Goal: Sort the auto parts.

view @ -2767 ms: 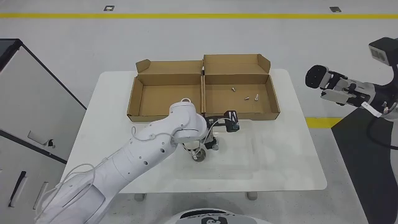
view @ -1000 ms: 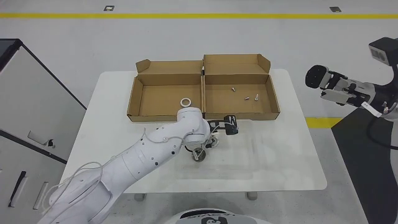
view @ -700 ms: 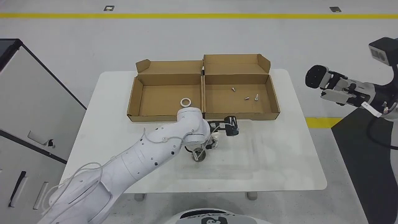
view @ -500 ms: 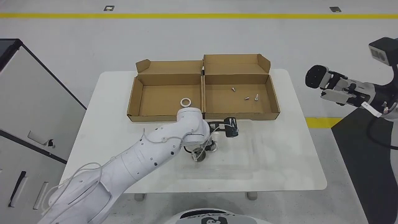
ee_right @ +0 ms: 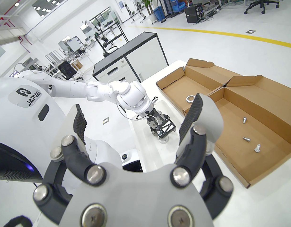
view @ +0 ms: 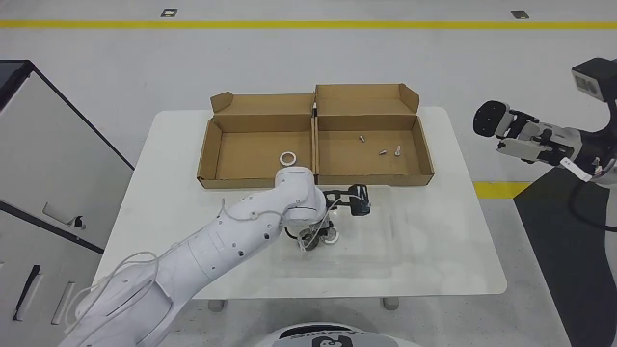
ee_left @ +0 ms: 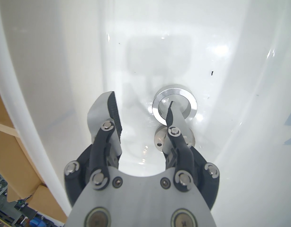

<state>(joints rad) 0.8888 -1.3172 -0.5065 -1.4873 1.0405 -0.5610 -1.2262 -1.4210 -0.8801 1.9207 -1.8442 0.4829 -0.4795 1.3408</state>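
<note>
Having come down slightly since a moment ago, the left gripper (ee_left: 140, 101) is hovering spread apart over the table (view: 434, 236) near frame centre. One finger (ee_left: 171, 115) is dipping inside a metal ring (ee_left: 175, 105). Farther back, a second ring (view: 287, 158) is lying in the left box (view: 241, 154) and bolts (view: 390, 150) in the right box (view: 337, 162). The right gripper (ee_right: 138, 107) is hanging released at far right.

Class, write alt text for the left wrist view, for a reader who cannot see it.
The left gripper, open, hangs low over a white table, one fingertip in the hole of a metal ring lying flat there. A second round metal part lies partly hidden behind that finger, and a cardboard box shows at the edge.
</note>
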